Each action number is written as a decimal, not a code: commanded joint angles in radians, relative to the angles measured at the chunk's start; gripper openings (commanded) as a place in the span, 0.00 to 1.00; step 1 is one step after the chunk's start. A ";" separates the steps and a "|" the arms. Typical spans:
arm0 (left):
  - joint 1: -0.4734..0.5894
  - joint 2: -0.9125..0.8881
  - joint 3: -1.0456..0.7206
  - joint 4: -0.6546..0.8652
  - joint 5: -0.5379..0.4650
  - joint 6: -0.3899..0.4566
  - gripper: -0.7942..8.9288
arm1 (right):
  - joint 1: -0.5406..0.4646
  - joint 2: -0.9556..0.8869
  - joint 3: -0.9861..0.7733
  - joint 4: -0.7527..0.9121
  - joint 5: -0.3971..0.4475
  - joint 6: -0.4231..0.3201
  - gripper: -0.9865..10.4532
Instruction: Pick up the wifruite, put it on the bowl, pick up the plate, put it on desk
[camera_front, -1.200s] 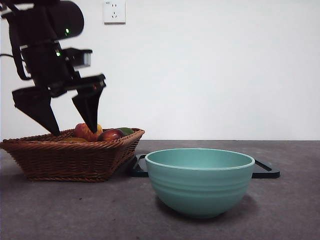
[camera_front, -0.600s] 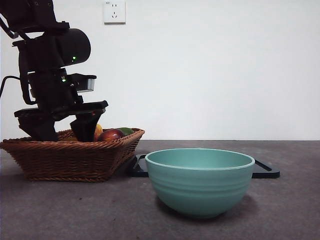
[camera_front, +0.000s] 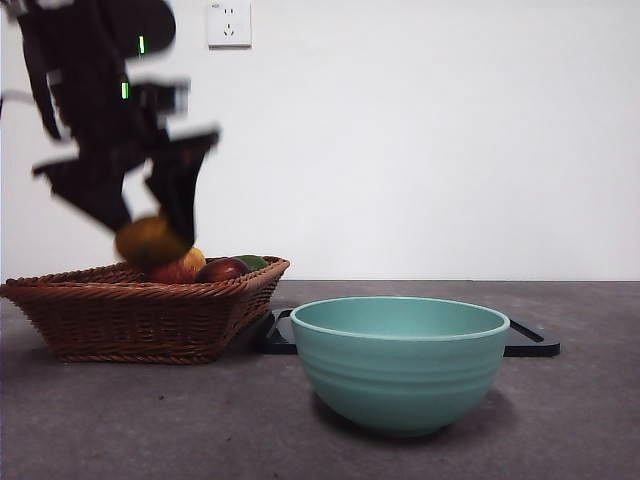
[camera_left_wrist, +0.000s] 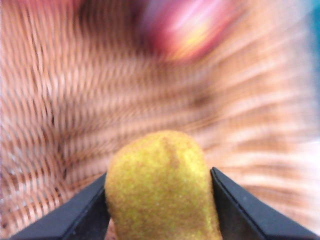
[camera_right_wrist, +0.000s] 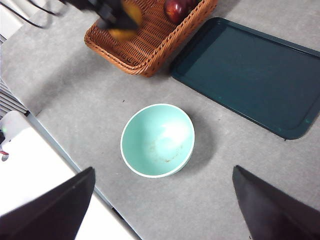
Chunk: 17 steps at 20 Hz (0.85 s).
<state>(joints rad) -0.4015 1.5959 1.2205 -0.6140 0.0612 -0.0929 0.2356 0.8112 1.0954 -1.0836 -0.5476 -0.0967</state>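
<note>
Above wicker basket (camera_front: 140, 310), left tool (camera_front: 150, 235) grips wifruite (camera_front: 148, 240) between both jaws, clear of other fruit; arm blurred. Wrist view: fuzzy brown-yellow wifruite (camera_left_wrist: 162, 187) clamped, basket weave and red-yellow apple (camera_left_wrist: 187, 27) behind, smeared. Dark red fruit (camera_front: 222, 269) lies in basket. Teal bowl (camera_front: 400, 362) stands on grey surface (camera_front: 560, 420), well apart from basket, nothing inside. Black tray (camera_right_wrist: 250, 75) lies flat behind bowl, beside basket. Right tool (camera_right_wrist: 162, 210) high over surface, jaws spread wide, holding nothing.

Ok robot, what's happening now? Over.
Left gripper shut on wifruite, above basket. Right gripper open, waiting high. Bowl unobstructed.
</note>
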 joint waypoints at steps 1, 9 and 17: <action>-0.044 -0.078 0.022 -0.013 0.049 -0.006 0.30 | 0.005 0.004 0.019 0.009 -0.002 0.008 0.47; -0.309 -0.208 0.022 -0.049 0.116 -0.006 0.30 | 0.005 0.004 0.019 0.009 -0.002 0.011 0.47; -0.497 -0.021 0.022 0.042 0.092 -0.005 0.30 | 0.005 0.004 0.019 0.008 -0.002 0.012 0.47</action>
<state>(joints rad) -0.8879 1.5562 1.2221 -0.5797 0.1543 -0.0952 0.2356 0.8112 1.0950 -1.0836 -0.5476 -0.0963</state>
